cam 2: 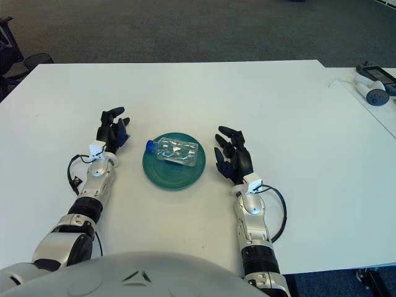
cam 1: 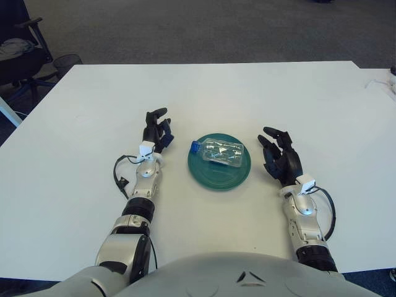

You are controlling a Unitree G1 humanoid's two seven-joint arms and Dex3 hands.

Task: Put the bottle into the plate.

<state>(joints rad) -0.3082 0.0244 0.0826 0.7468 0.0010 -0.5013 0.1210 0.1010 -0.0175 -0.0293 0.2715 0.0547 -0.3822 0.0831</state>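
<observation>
The bottle (cam 1: 221,151) lies on its side in the plate (cam 1: 219,174), its blue cap (cam 1: 195,147) pointing toward the robot's left and reaching just to the plate's rim; the body is clear plastic, crinkled and glinting, and whatever label or print it carries is too small to read; no brand can be made out anywhere in either view. The plate is round, dark teal green, sitting flat on the white desk (cam 1: 80,130) between the two arms.

The left hand (cam 1: 155,129) shows just beside the plate on the plate's left, palm turned inward, its dark fingers loosely bent and upright, gripping nothing; a small white tag sits at its wrist and a black cable loops beside the forearm. The right hand (cam 1: 279,157) shows on the plate's other side, a little apart from the rim, fingers spread wide and relaxed, likewise empty; a white tag and a looped black cable hang at its wrist too.

At the desk's far right edge lie a couple of small white and dark devices (cam 2: 372,83); a black office chair (cam 1: 17,52) stands off the desk's left corner on grey carpet.
</observation>
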